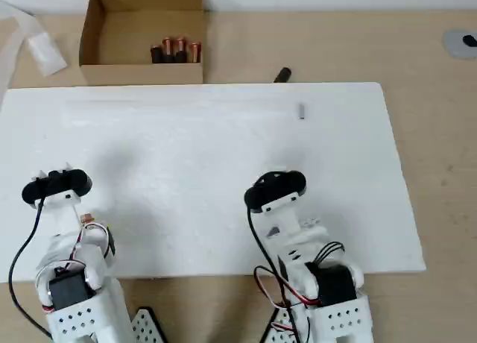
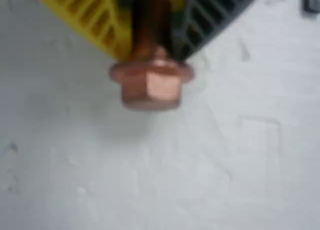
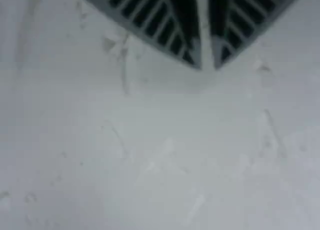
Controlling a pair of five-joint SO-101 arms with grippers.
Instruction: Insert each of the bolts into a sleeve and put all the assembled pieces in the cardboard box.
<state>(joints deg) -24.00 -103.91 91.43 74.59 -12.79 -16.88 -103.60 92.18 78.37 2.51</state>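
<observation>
Bolt (image 2: 150, 85), copper, is pinched in the left tool (image 2: 152, 52); the right tool (image 3: 206, 65) looks closed on nothing. Pairing step, I reckon: next needs the black sleeve (image 1: 282, 75), upper middle, right of the cardboard box (image 1: 89, 37), brought onto it.

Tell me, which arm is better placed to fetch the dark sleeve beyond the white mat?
Probably right. The right gripper holds nothing and stands nearer the sleeve; the left gripper grips a bolt.
</observation>
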